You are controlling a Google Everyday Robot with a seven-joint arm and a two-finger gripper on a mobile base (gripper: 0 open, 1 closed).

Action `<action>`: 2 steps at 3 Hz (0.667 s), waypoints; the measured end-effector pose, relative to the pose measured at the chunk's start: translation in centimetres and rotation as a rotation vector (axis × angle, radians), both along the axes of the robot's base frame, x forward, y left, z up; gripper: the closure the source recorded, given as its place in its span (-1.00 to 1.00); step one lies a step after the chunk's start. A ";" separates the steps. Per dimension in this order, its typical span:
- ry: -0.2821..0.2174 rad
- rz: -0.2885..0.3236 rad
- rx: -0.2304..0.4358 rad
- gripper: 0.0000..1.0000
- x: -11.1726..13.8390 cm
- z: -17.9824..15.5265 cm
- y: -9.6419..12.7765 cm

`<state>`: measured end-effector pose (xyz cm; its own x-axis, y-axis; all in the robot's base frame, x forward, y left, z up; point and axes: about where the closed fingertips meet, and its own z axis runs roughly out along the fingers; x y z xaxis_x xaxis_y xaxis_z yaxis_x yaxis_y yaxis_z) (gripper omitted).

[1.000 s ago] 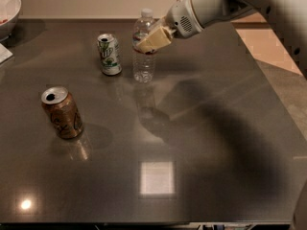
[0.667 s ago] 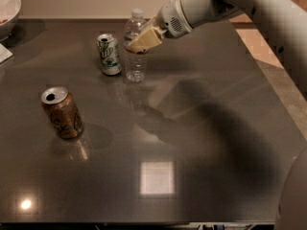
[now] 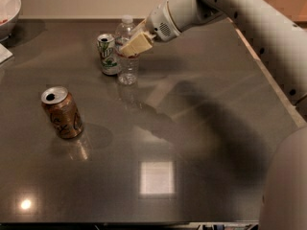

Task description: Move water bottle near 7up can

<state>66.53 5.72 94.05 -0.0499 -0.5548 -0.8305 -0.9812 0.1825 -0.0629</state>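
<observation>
The water bottle [image 3: 127, 63] is a clear plastic bottle with a white cap. It stands upright on the dark table, right next to the 7up can [image 3: 109, 54], a white and silver can with green markings. My gripper [image 3: 130, 43] reaches in from the upper right and is opening around the bottle at its label band. Its cream-coloured fingers [image 3: 138, 43] hide most of the label.
A brown-orange can [image 3: 62, 111] stands at the front left of the table. A white bowl [image 3: 6, 8] sits at the far left corner. The table's right edge [image 3: 268, 75] runs under my arm.
My gripper has carried the water bottle to the left and slightly to the front, from a short way right of the 7up can to right beside it.
</observation>
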 end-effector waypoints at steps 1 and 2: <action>0.000 0.023 -0.019 -0.28 0.1 -0.6 0.5; -0.011 0.048 -0.041 -0.74 0.0 -1.0 0.8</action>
